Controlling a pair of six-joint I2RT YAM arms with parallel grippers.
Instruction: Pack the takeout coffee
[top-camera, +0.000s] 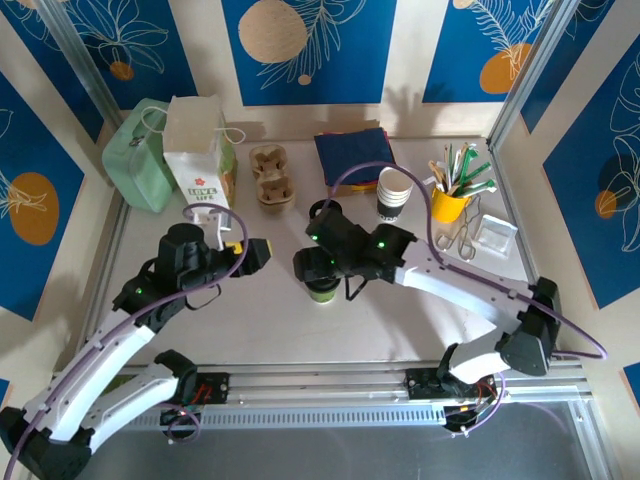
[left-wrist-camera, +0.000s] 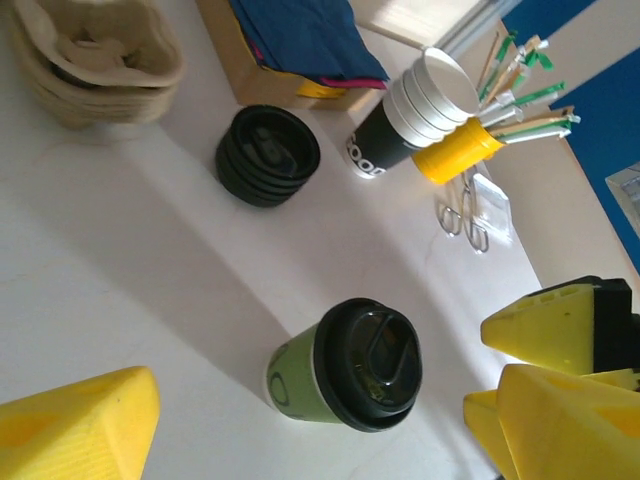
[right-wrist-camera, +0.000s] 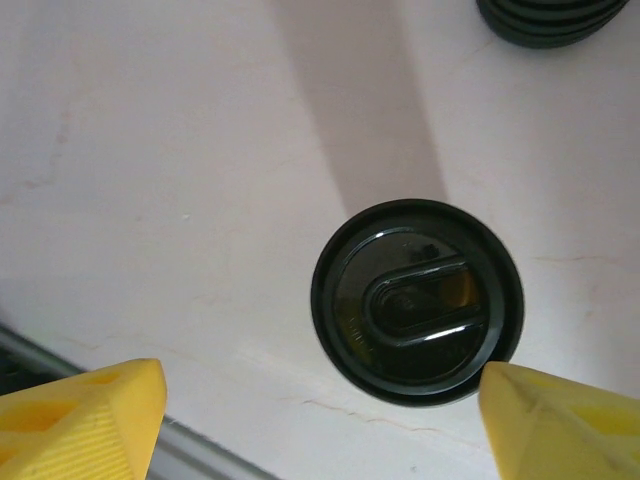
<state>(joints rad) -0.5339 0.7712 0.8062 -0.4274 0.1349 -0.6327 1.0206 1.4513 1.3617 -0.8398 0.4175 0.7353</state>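
**A:** From the overhead camera, where is the takeout coffee?

**B:** The takeout coffee (top-camera: 322, 292), a green cup, stands upright near the middle of the table (top-camera: 250, 330). It is at 6 o'clock from the stack of black lids (top-camera: 320, 210). The right gripper (top-camera: 316, 268) hangs directly over the cup and covers its top. The left gripper (top-camera: 250, 254) is at 10 o'clock from the cup and apart from it.

**A:** How are the jaws set?

**B:** I can't tell from up there, but the wrist cameras show them.

**A:** What does the left wrist show?

**B:** The left gripper (left-wrist-camera: 310, 400) is spread wide and pinches nothing. One of its yellow fingertips (left-wrist-camera: 90, 430) sits at 8 o'clock of the frame, and the other side is at 4 o'clock. The takeout coffee (left-wrist-camera: 345, 370) stands beyond them on the table with its black lid on. The stack of black lids (left-wrist-camera: 267, 155) is at 11 o'clock from it. The stack of lidless cups (left-wrist-camera: 405, 120) is at 1 o'clock, just beside a yellow holder (left-wrist-camera: 455, 155).

**A:** And the right wrist?

**B:** It looks straight down on the takeout coffee (right-wrist-camera: 417, 302), so the cup shows as a round black lid. The right gripper (right-wrist-camera: 322, 378) is spread too, with its yellow tips at 7 and 5 o'clock of the frame, and it has no grip on the cup. The stack of black lids (right-wrist-camera: 555, 20) lies at 1 o'clock from the cup, well apart.
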